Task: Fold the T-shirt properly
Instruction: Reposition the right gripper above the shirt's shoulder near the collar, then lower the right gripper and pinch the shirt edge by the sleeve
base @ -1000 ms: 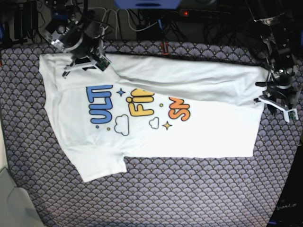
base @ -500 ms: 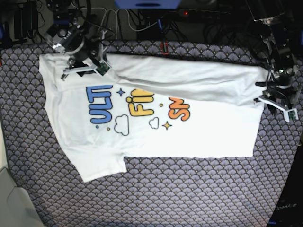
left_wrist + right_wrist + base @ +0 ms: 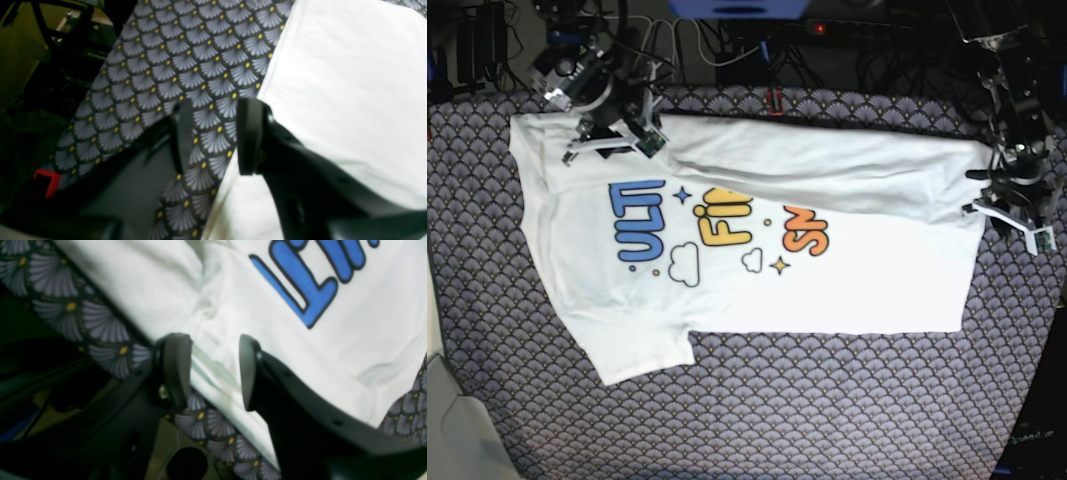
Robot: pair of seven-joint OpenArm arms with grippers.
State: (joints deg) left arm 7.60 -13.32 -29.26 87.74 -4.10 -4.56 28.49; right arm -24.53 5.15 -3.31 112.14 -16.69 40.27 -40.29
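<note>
The white T-shirt (image 3: 777, 285) lies flat on the patterned table with its collar end to the left. Its far long edge is folded over, covering the tops of the blue, yellow and orange letters. My right gripper (image 3: 613, 141) hovers over the shirt's far left corner. In the right wrist view this gripper (image 3: 213, 370) is open, with white cloth (image 3: 267, 323) lying below the gap and nothing pinched. My left gripper (image 3: 1012, 222) is at the shirt's right edge. In the left wrist view it (image 3: 213, 133) is open over bare tablecloth, one finger (image 3: 250, 133) beside the hem (image 3: 350, 83).
A fan-patterned grey cloth (image 3: 827, 410) covers the table. Cables and dark equipment (image 3: 727, 40) run along the far edge behind the shirt. A pale grey surface (image 3: 447, 430) sits at the near left corner. The table's right edge drops off past my left arm.
My right gripper has opened and let go of the cloth at the shirt's far left corner, drawing back slightly. The left arm and the shirt have not moved.
</note>
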